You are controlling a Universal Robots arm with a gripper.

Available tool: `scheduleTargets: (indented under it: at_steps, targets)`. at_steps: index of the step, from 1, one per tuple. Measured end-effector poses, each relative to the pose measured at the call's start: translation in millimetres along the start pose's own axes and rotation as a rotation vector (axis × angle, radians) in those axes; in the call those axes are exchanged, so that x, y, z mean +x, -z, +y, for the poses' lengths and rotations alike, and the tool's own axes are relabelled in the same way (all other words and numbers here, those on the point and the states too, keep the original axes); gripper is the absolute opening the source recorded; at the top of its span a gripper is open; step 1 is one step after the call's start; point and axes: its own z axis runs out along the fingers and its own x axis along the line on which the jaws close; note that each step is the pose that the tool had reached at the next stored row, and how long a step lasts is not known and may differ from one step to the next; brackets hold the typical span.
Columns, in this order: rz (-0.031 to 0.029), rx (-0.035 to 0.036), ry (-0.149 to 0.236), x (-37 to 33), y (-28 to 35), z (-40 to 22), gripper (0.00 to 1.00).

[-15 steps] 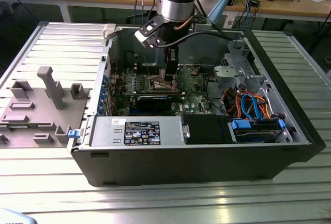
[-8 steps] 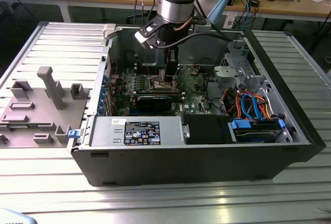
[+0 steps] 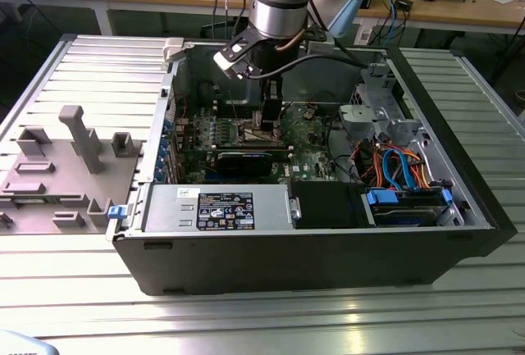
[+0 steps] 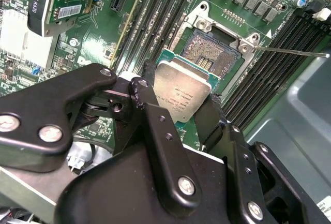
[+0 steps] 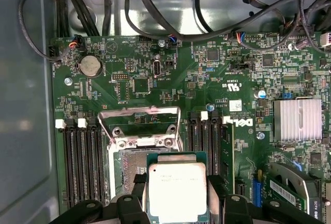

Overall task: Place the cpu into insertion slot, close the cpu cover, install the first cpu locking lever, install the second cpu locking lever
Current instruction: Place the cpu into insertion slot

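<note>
We are pinching the cpu (image 5: pixel 177 190) in the gripper (image 4: pixel 177 95) near the insertion slot (image 4: pixel 212 53), memory slots (image 5: pixel 83 167) flanking, cpu cover (image 5: pixel 139 112) raised.

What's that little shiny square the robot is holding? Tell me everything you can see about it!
It is the cpu, a small flat square chip. Its top is a silvery-grey metal plate with faint print, sitting on a thin green board that shows as a rim around it. The gripper is shut on it, with black fingers pinching two opposite edges. It is held over the motherboard, beside the open insertion slot, and is not yet seated in it. Nothing else touches it.
</note>
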Motion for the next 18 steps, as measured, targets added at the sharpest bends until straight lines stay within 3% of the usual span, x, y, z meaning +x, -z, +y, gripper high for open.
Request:
scheduleTargets:
  at_steps: [18]
  targets:
    - [0.0000, 0.0000, 0.000, 0.8, -4.2, -0.8, 0.55]
